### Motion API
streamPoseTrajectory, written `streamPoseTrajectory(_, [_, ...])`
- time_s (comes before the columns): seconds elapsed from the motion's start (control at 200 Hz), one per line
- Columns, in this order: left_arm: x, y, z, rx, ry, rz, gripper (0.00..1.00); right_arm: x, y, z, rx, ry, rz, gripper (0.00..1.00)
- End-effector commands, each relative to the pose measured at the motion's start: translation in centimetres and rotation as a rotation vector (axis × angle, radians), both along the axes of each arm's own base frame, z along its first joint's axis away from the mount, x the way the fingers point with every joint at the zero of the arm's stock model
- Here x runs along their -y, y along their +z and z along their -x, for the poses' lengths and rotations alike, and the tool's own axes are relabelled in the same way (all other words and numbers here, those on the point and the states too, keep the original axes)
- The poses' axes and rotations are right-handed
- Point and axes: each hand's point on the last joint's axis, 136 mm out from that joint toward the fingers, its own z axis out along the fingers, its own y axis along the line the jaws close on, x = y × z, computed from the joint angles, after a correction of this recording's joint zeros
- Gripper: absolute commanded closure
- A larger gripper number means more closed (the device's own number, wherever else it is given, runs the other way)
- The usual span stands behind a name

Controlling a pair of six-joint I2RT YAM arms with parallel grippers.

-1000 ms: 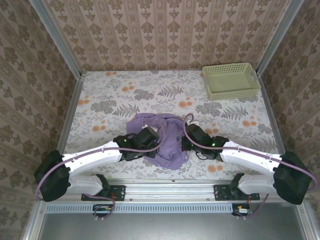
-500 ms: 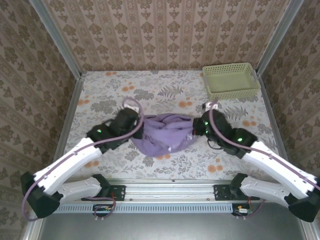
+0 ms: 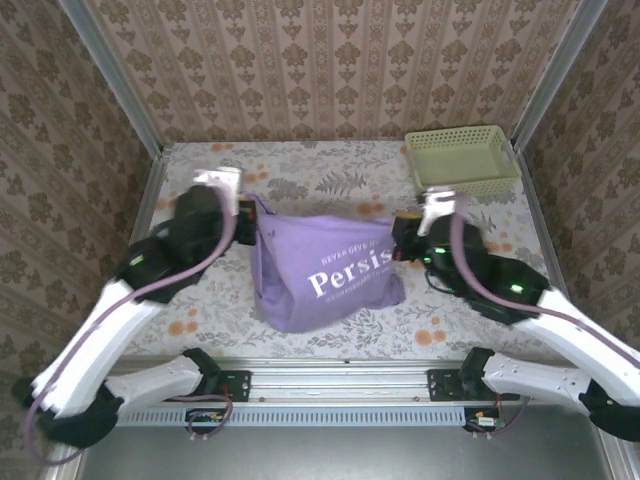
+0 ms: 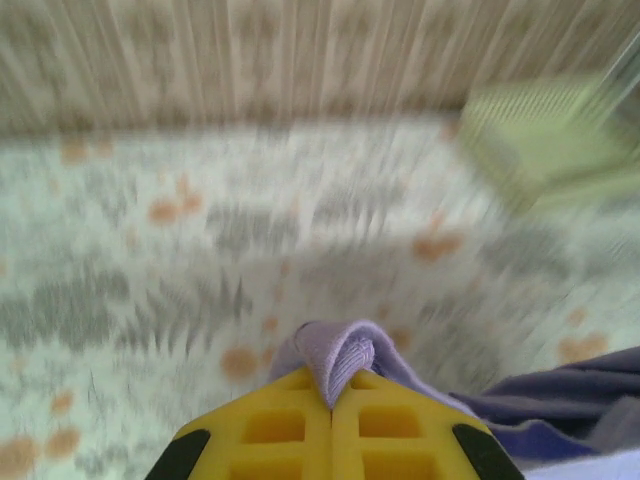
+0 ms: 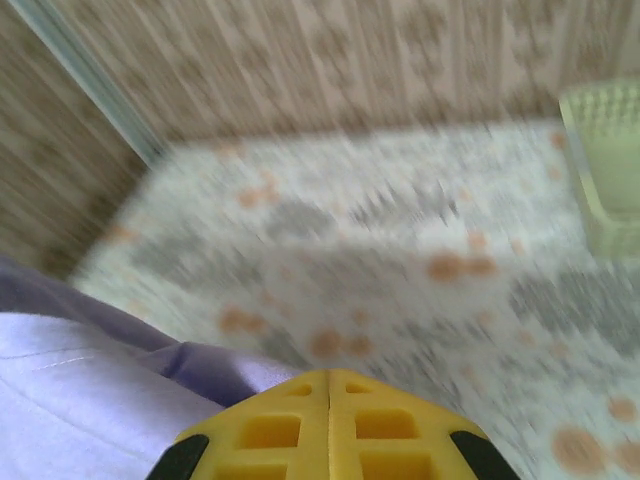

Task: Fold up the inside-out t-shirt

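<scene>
Your left pincer [image 4: 332, 388] and right pincer [image 5: 328, 380] are each clamped shut on the t-shirt [image 3: 320, 275], which hangs stretched crosswise between the 2.

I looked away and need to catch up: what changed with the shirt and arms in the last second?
Both arms swung away from their bases and apart. The t-shirt, then a bunched heap on the table, now hangs spread between the left fingers and right fingers, both shut on it, white lettering showing. The green basket stayed in its far right corner.
</scene>
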Motion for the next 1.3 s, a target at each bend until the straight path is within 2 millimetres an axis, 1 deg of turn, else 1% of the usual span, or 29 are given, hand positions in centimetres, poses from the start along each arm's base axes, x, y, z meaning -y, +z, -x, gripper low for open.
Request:
streamPoseTrajectory(0.0, [0.1, -9.3, -1.6, -0.324, 0.009, -0.036, 1.00, 1.0, -6.0, -2.0, -0.144, -0.084, 0.083, 1.00])
streamPoseTrajectory(0.035, [0.0, -9.2, -2.6, -0.338, 0.020, -0.030, 1.00, 1.2, -6.1, -2.9, -0.164, -0.096, 0.060, 1.00])
streamPoseTrajectory(0.07, [-0.1, -8.4, -3.8, -0.328, 0.034, -0.025, 1.00, 1.2, -5.5, -3.8, -0.164, -0.096, 0.034, 1.00])
streamPoseTrajectory(0.135, [0.3, -5.4, -6.0, -0.280, 0.030, 0.016, 1.00, 0.8, -2.5, -5.5, -0.113, -0.079, 0.004, 1.00])
streamPoseTrajectory(0.195, [1.1, -1.1, -7.8, -0.210, 0.009, 0.075, 1.00, 0.4, 1.6, -6.8, -0.038, -0.062, 0.004, 1.00])
streamPoseTrajectory(0.275, [2.3, 6.0, -9.1, -0.067, -0.032, 0.130, 1.00, 0.5, 7.8, -7.6, 0.076, -0.057, 0.016, 1.00])
streamPoseTrajectory(0.36, [2.6, 13.8, -8.6, 0.102, -0.076, 0.169, 1.00, 1.2, 14.5, -7.2, 0.208, -0.047, 0.018, 1.00])
streamPoseTrajectory(0.44, [2.1, 19.5, -7.1, 0.247, -0.104, 0.206, 1.00, 2.4, 19.1, -5.9, 0.298, -0.055, 0.011, 1.00])
streamPoseTrajectory(0.505, [1.5, 22.1, -5.4, 0.333, -0.124, 0.227, 1.00, 2.8, 21.1, -4.5, 0.351, -0.031, -0.005, 1.00])
streamPoseTrajectory(0.54, [1.1, 22.7, -4.6, 0.362, -0.128, 0.230, 1.00, 3.0, 21.3, -3.8, 0.363, -0.023, -0.009, 1.00])
streamPoseTrajectory(0.575, [0.6, 22.4, -4.1, 0.379, -0.124, 0.226, 1.00, 3.1, 21.0, -3.2, 0.367, -0.014, -0.014, 1.00])
streamPoseTrajectory(0.615, [0.1, 21.5, -3.5, 0.389, -0.122, 0.216, 1.00, 2.7, 19.8, -2.5, 0.360, 0.005, -0.016, 1.00])
streamPoseTrajectory(0.655, [-0.3, 19.7, -3.1, 0.383, -0.115, 0.204, 1.00, 1.7, 17.9, -2.0, 0.343, 0.039, -0.013, 1.00])
streamPoseTrajectory(0.695, [-0.8, 17.3, -2.9, 0.359, -0.103, 0.187, 1.00, 0.2, 15.3, -1.3, 0.314, 0.083, 0.009, 1.00])
streamPoseTrajectory(0.755, [-1.4, 12.5, -2.7, 0.292, -0.081, 0.155, 1.00, -2.3, 11.1, -0.5, 0.267, 0.136, 0.037, 1.00])
streamPoseTrajectory(0.775, [-1.7, 10.8, -2.6, 0.266, -0.072, 0.142, 1.00, -3.3, 9.3, -0.2, 0.239, 0.156, 0.049, 1.00])
streamPoseTrajectory(0.79, [-1.8, 9.5, -2.5, 0.247, -0.068, 0.132, 1.00, -4.2, 7.2, 0.0, 0.205, 0.175, 0.058, 1.00])
streamPoseTrajectory(0.795, [-1.8, 9.0, -2.5, 0.240, -0.067, 0.129, 1.00, -4.2, 7.2, 0.0, 0.205, 0.175, 0.058, 1.00])
streamPoseTrajectory(0.815, [-2.1, 7.2, -2.3, 0.212, -0.059, 0.117, 1.00, -5.2, 5.1, 0.3, 0.169, 0.200, 0.066, 1.00])
streamPoseTrajectory(0.875, [-3.1, 1.5, -1.8, 0.119, -0.019, 0.080, 1.00, -8.0, -1.9, 1.3, 0.040, 0.266, 0.086, 1.00])
streamPoseTrajectory(0.965, [-5.5, -7.6, -0.8, -0.066, 0.098, 0.026, 1.00, -10.4, -12.3, 2.8, -0.149, 0.292, 0.111, 1.00])
streamPoseTrajectory(0.995, [-6.0, -10.3, -0.3, -0.132, 0.127, 0.018, 1.00, -10.9, -15.1, 3.3, -0.204, 0.290, 0.116, 1.00])
streamPoseTrajectory(1.005, [-6.8, -11.3, -0.3, -0.155, 0.159, 0.015, 1.00, -11.1, -15.9, 3.5, -0.222, 0.293, 0.117, 1.00])
streamPoseTrajectory(1.045, [-7.6, -14.4, 0.3, -0.244, 0.209, 0.022, 1.00, -11.8, -18.6, 4.2, -0.278, 0.303, 0.124, 1.00])
streamPoseTrajectory(1.1, [-8.4, -17.8, 1.3, -0.351, 0.262, 0.040, 1.00, -12.3, -20.7, 4.7, -0.313, 0.296, 0.148, 1.00])
streamPoseTrajectory(1.14, [-8.9, -19.7, 2.0, -0.411, 0.303, 0.042, 1.00, -12.4, -21.1, 4.9, -0.317, 0.286, 0.153, 1.00])
streamPoseTrajectory(1.18, [-9.5, -20.9, 2.5, -0.442, 0.336, 0.038, 0.92, -12.6, -21.0, 4.9, -0.315, 0.282, 0.142, 1.00])
streamPoseTrajectory(1.24, [-10.2, -21.9, 3.1, -0.465, 0.377, 0.032, 0.70, -12.8, -20.5, 4.8, -0.301, 0.296, 0.139, 0.79])
streamPoseTrajectory(1.295, [-10.7, -22.1, 3.6, -0.476, 0.402, 0.035, 0.63, -12.6, -19.4, 4.5, -0.274, 0.295, 0.150, 0.61])
